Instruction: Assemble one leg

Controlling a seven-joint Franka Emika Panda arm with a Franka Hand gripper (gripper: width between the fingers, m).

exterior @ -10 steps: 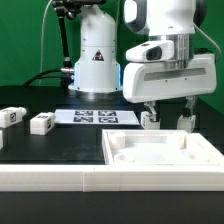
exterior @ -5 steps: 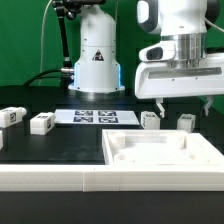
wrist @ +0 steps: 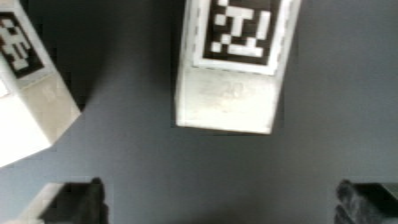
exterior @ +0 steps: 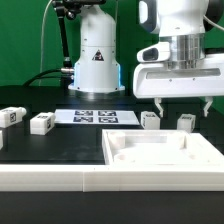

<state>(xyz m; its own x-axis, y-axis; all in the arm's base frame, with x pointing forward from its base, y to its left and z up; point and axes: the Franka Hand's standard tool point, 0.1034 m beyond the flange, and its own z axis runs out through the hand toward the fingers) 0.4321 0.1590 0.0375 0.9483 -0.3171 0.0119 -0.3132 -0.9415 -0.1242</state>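
Observation:
Two white legs stand on the black table just behind the tray-like piece, one [exterior: 150, 121] further to the exterior view's left and one [exterior: 186, 122] to its right. My gripper [exterior: 184, 104] hangs open and empty above the second one. In the wrist view that leg [wrist: 231, 65] lies ahead of the gripper [wrist: 221, 205], tag face up, with the dark fingertips [wrist: 71, 202] wide apart and touching nothing. The other leg [wrist: 27, 95] shows at that picture's edge. Two more legs [exterior: 12, 117] [exterior: 41, 123] lie at the exterior view's far left.
The large white square tray-like piece with a raised rim [exterior: 113, 152] fills the front right of the exterior view. The marker board [exterior: 95, 116] lies flat mid-table. The robot base [exterior: 97, 55] stands behind it.
The gripper has shifted toward the exterior view's right. It has hardly moved in the last half second. The legs have stayed in place.

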